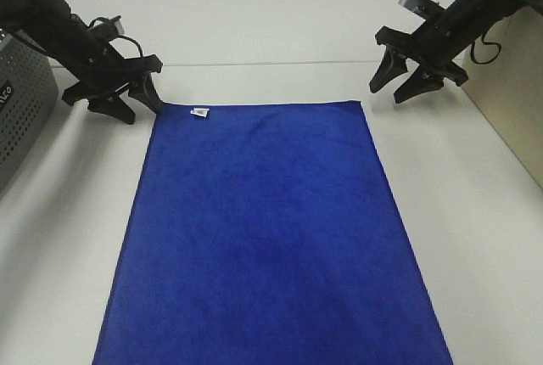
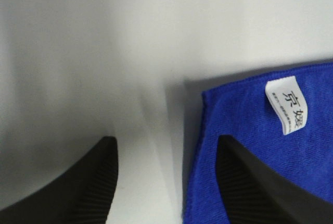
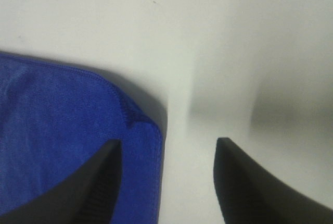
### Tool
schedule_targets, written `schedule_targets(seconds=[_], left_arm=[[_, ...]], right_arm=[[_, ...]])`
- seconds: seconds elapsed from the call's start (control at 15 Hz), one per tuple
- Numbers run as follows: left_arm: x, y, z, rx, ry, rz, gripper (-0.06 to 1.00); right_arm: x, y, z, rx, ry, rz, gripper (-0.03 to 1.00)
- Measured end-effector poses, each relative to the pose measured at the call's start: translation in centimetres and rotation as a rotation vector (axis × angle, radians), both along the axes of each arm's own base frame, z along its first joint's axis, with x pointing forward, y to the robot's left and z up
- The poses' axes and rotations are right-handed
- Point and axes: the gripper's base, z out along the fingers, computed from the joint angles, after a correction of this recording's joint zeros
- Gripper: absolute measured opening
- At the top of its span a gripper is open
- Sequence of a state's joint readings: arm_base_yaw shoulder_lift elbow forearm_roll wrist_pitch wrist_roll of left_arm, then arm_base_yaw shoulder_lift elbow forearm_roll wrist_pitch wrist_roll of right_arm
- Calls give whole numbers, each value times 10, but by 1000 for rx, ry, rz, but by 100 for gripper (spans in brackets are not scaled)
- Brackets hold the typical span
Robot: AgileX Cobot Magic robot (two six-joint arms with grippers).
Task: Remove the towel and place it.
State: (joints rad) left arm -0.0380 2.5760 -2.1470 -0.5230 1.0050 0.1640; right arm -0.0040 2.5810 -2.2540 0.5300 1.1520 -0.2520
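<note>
The royal-blue towel (image 1: 267,238) lies flat on the white table, long side running toward the front, its white tag (image 1: 200,112) at the far left corner. My left gripper (image 1: 138,106) is open and empty just above that far left corner; in the left wrist view the towel (image 2: 250,120) and its tag (image 2: 287,106) lie under one finger (image 2: 255,187). My right gripper (image 1: 397,89) is open and empty just above the far right corner; in the right wrist view the towel corner (image 3: 73,130) lies between the two fingertips, a little beyond them.
A grey perforated metal box (image 1: 21,106) stands at the left edge. A tan board (image 1: 513,93) leans at the right edge. A table seam (image 1: 271,64) runs across behind the towel.
</note>
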Motion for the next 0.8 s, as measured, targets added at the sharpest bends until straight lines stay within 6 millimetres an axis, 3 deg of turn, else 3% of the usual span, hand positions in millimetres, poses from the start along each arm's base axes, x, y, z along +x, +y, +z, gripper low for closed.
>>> schedule_targets(seconds=[0.27,0.8], left_arm=[[4,-2,-3,-17,-42,-16,55],[3,-4,-7,-33,-39,-57,55]], right_arm=[[2,7,-27,9,28,2,54],[3,25,-27,-41,-13,73,54]])
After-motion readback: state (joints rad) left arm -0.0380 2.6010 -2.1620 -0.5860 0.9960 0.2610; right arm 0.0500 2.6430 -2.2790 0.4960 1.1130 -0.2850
